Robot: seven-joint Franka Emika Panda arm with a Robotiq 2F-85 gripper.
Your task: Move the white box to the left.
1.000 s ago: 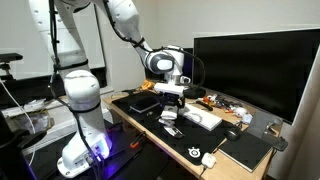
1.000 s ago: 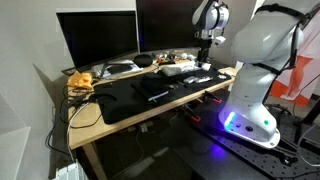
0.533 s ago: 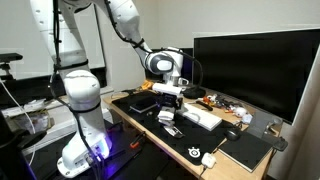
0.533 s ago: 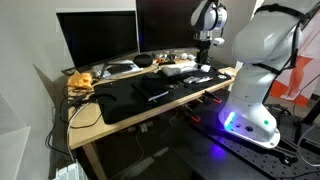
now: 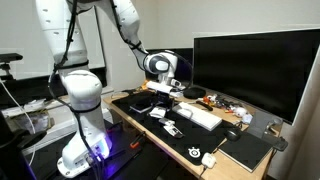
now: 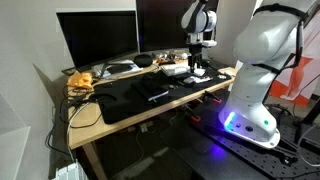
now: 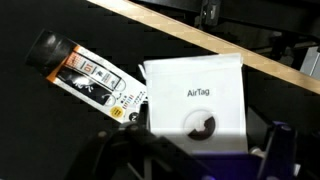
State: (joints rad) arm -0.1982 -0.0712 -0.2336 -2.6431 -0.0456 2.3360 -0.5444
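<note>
The white box (image 7: 195, 90), square and marked AirTag with a grey disc printed on it, fills the middle of the wrist view, slightly turned. It lies over the black desk mat (image 7: 60, 130). My gripper (image 7: 200, 160) has its jaws wide, one dark finger at each side of the box's lower end, closed on it. In an exterior view the gripper (image 5: 162, 98) hangs over the mat's near-left part with the box (image 5: 157, 111) just under it. In an exterior view the gripper (image 6: 196, 62) points straight down above the desk's right end.
A black-capped stick with a printed label (image 7: 85, 72) lies just beside the box. A long white keyboard (image 5: 200, 117), a narrow white gadget (image 5: 170, 128) and a big dark monitor (image 5: 255, 70) share the desk. The wooden desk edge (image 7: 250, 60) runs behind the box.
The gripper has shifted a little sideways across the mat, away from the keyboard, and the white box has shifted with it. The jaws kept the same width.
</note>
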